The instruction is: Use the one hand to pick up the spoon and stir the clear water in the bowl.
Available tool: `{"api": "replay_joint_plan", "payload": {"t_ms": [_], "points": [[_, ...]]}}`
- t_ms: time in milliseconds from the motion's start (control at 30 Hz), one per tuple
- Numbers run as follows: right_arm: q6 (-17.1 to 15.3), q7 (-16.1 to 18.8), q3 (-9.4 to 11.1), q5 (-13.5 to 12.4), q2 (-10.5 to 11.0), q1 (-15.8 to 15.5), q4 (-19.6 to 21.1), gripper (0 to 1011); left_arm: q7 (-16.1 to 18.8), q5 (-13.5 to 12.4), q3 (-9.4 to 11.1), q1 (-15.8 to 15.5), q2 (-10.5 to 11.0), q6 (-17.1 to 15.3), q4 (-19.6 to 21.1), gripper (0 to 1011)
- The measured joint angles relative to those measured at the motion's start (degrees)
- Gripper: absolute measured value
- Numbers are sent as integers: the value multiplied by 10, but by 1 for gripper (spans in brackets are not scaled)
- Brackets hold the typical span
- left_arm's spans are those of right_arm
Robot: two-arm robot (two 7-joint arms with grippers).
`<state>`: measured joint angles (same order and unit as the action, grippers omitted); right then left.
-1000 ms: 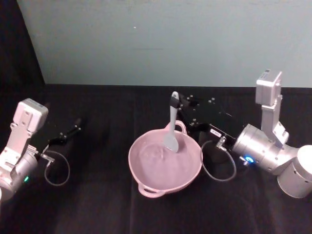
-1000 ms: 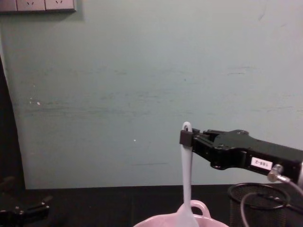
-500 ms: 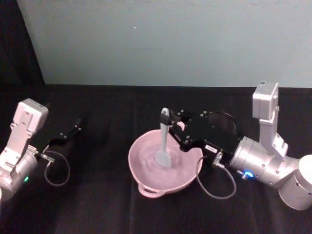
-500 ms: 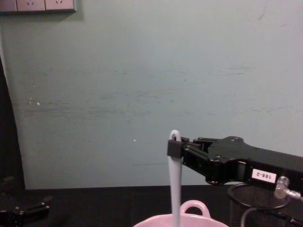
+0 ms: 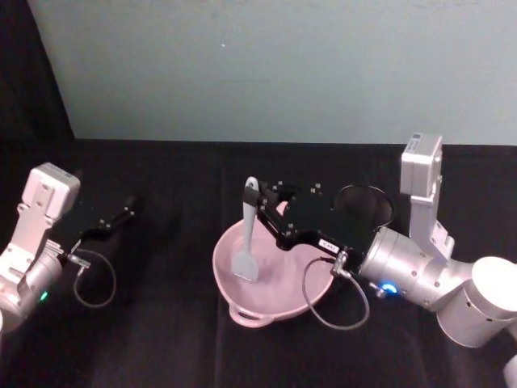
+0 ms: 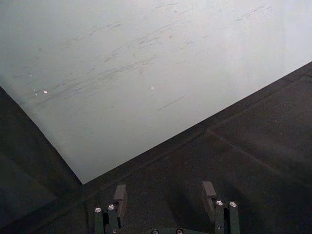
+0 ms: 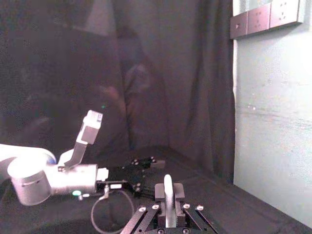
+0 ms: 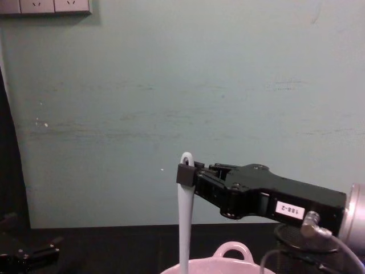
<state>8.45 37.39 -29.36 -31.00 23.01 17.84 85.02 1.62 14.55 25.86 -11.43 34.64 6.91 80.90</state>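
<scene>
Where the black-clothed tabletop (image 5: pixel 161 347) lies in front of a pale green wall, the wide pale pink bowl (image 5: pixel 220 275) sits near its middle, with one arched loop handle on the near rim and another on the far rim. The inside looks smooth and pale; whether water lies in it I cannot tell. Just behind and to the right of the bowl stands a black wire-mesh cup (image 5: pixel 367 198), partly covered by the right arm, so its contents cannot be made out.

The right pincer (image 5: pixel 257 202), black and boxy, reaches in over the bowl's far rim from the right and is clamped on the spoon (image 5: pixel 248 238) close below the top of its handle. The spoon is long, slim and white and hangs nearly upright. Its flat squarish head is down inside the bowl on the left side, and its rounded handle tip stands just above the fingers (image 8: pixel 184 173).

The left pincer (image 5: pixel 123 215) rests low at the tabletop's left, well apart from the bowl, with its fingers (image 6: pixel 119 194) spread and nothing between them.

A small white label (image 8: pixel 289 210) on the right pincer's side reads "188-2".
</scene>
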Motion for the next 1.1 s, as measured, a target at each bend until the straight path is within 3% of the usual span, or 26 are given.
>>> {"api": "replay_joint_plan", "payload": {"t_ms": [167, 467, 800, 1100], "points": [[5, 0, -1, -4, -14, 13, -25, 111, 0, 0, 0, 0, 0, 0, 0, 1005], [14, -24, 7, 24, -14, 30, -54, 111, 0, 0, 0, 0, 0, 0, 0, 1005], [21, -34, 40, 27, 10, 16, -40, 111, 0, 0, 0, 0, 0, 0, 0, 1005], [14, -31, 45, 31, 25, -7, -6, 111, 0, 0, 0, 0, 0, 0, 0, 1005]]}}
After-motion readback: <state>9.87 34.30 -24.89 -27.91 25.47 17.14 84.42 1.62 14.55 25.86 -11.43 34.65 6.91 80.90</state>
